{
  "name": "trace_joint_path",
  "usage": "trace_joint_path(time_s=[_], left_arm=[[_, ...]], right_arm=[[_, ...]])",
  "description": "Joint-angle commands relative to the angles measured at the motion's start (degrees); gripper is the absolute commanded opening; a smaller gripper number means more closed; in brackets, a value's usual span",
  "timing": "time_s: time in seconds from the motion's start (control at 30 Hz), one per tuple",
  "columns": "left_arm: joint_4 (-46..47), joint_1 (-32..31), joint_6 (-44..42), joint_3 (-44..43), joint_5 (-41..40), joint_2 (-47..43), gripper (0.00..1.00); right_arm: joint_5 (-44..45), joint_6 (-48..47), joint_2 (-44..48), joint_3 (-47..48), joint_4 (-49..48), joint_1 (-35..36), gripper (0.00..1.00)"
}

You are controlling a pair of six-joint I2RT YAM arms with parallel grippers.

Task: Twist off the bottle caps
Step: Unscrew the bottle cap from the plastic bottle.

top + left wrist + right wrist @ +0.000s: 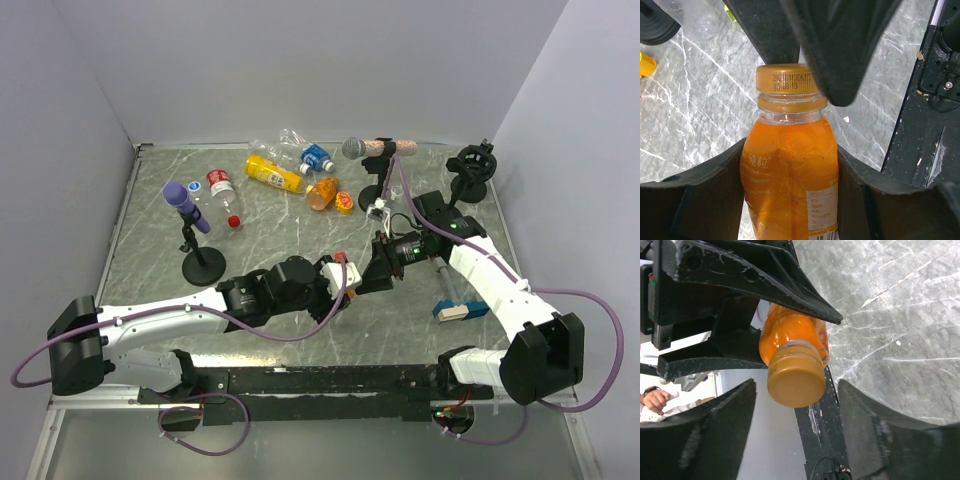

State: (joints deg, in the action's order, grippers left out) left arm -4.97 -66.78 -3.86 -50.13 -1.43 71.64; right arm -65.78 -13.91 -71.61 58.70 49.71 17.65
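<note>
1. Top external view. The left gripper [338,278] and the right gripper [368,272] meet tip to tip near the middle of the table [150,230]. What lies between them is too hidden here to make out. Loose bottles lie at the far side: a yellow bottle [272,174], a clear bottle with a blue label [312,156], a stubby orange bottle [322,192] and a clear bottle with a red label [222,186], which has a red cap [234,222] at its near end. A purple-headed microphone [186,205] stands to the left, and a grey-headed microphone [355,148] is at the back
2. Left wrist view. The left gripper [790,150] is clamped on the held orange bottle [790,175], one finger pressed against each side of its body. The orange-brown cap [786,80] sits on the neck, pointing away from the camera. One dark finger [840,50] of the right gripper overlaps the cap's right edge; whether they touch cannot be told from here
3. Right wrist view. The orange-brown cap [796,380] faces the camera between the two fingers of the right gripper [797,385]. A gap shows on either side, so the jaws are parted and grip nothing. Behind the cap, the left gripper's fingers [765,280] hold the orange body, with the marbled table beyond
</note>
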Motion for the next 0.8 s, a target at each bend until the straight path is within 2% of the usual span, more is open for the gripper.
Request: trace_joint_path(time_s=[0.0,0.27,0.53,0.77], left_arm=[[2.51,-0.36,-0.45,-2.25,-0.68,-0.01,0.24],[2.60,-0.45,-0.36,-1.73,-0.15,0.43,0.24],[2.07,-0.45,-0.45,-1.11,0.90,0.17,0.24],[2.07,0.86,-0.36,0.91,11.96,-1.85,0.24]], right_arm=[[-0.49,0.64,-0.37,0.81,-0.85,0.37,0.69],[-0.67,0.47,-0.54,0.54,-1.20,0.28,0.58],[-1.19,-1.99,-0.46,0.81,0.03,0.54,0.33],[-2.34,-10.85,0.33,1.59,3.89,2.21,0.26]])
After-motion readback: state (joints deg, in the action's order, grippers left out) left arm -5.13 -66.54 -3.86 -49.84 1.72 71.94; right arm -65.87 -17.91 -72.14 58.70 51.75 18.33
